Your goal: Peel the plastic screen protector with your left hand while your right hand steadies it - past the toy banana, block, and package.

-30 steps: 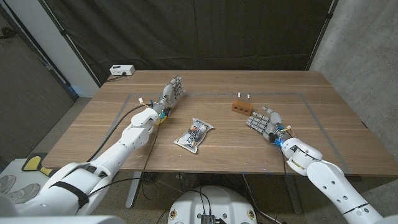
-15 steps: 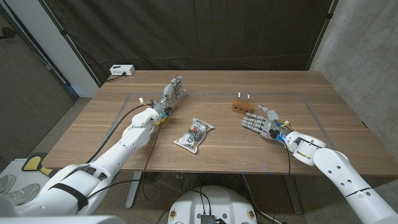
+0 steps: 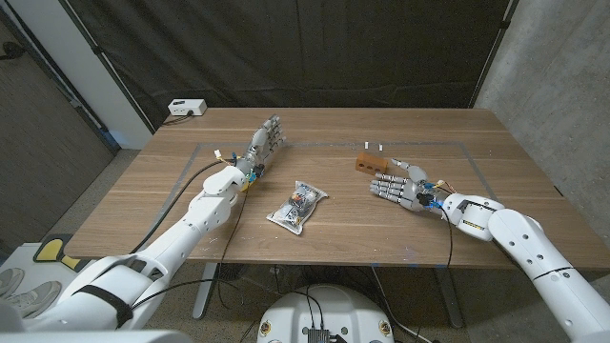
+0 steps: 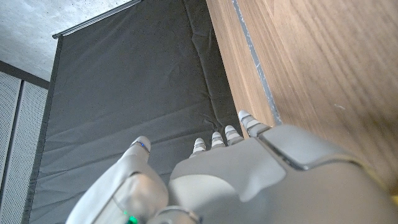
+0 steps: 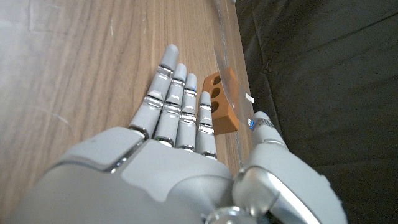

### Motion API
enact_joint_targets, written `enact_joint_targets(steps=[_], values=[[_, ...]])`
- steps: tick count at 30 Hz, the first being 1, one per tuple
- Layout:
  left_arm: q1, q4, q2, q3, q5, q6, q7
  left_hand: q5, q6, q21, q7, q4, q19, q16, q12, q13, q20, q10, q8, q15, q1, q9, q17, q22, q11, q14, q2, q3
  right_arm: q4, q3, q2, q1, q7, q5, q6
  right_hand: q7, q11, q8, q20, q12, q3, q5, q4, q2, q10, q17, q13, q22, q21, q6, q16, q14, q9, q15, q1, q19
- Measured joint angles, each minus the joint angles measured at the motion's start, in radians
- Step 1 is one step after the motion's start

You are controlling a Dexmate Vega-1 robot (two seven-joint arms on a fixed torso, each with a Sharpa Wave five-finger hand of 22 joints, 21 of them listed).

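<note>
While both arms are stretched across the wooden table [image 3: 315, 229] in the head view, the right hand [image 3: 398, 187] is seen with fingers spread and nothing held, just short of the orange block [image 3: 370, 164], beside which the thin clear screen protector [image 3: 379, 149] is faintly made out. The left hand [image 3: 264, 143] is raised with fingers extended, empty, a yellow toy banana [image 3: 245, 181] near its wrist. Between the hands a sealed package [image 3: 297, 205] is laid.

From the left wrist, the left hand [image 4: 249, 174] is shown over the table edge, fingertips [image 4: 247, 122] apart.

From the right wrist, the right hand [image 5: 180, 149] is pictured with fingers straight, the holed block [image 5: 221, 102] just beyond them and the transparent protector [image 5: 231, 74] standing against it.
</note>
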Motion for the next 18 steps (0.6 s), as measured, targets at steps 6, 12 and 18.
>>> enact_joint_targets(steps=[6, 12, 18], values=[[0.012, -0.019, 0.003, -0.002, 0.0, 0.005, 0.011, 0.0, 0.0, 0.0, 0.0, 0.0, 0.0, 0.0, 0.0, 0.0, 0.0, 0.0, 0.0, 0.0, 0.0, 0.0, 0.0, 0.0, 0.0, 0.0, 0.0, 0.0, 0.042, 0.001, -0.004, 0.045, 0.036, 0.0, -0.062, 0.001, -0.004, 0.0, -0.02, 0.0, 0.0, 0.0, 0.0, -0.005, 0.022, 0.004, 0.0, 0.0, 0.03, 0.016, 0.0, 0.026, 0.0, -0.008, 0.041, 0.049], [0.025, -0.04, 0.006, -0.006, -0.001, 0.01, 0.023, 0.0, 0.0, 0.0, 0.0, 0.0, 0.0, 0.0, 0.0, 0.0, 0.0, 0.0, 0.0, 0.0, 0.0, 0.0, 0.0, 0.0, 0.0, 0.0, 0.0, 0.0, 0.084, -0.006, -0.007, 0.093, 0.08, -0.015, -0.131, 0.007, -0.019, 0.0, -0.065, 0.002, 0.003, 0.0, -0.003, -0.002, 0.075, 0.011, 0.0, 0.01, 0.072, 0.057, 0.02, 0.095, 0.0, -0.039, 0.08, 0.101], [0.035, -0.053, 0.007, -0.009, -0.002, 0.015, 0.038, 0.0, 0.0, 0.0, 0.0, 0.0, 0.0, 0.0, 0.0, 0.0, 0.0, 0.0, 0.0, 0.0, 0.0, 0.005, 0.0, 0.0, 0.0, 0.0, 0.0, 0.0, 0.143, -0.022, -0.008, 0.166, 0.111, -0.037, -0.191, 0.015, -0.026, 0.004, -0.116, 0.019, 0.003, 0.0, -0.003, 0.01, 0.163, 0.026, 0.007, 0.041, 0.135, 0.111, 0.071, 0.206, 0.005, -0.077, 0.135, 0.151]])
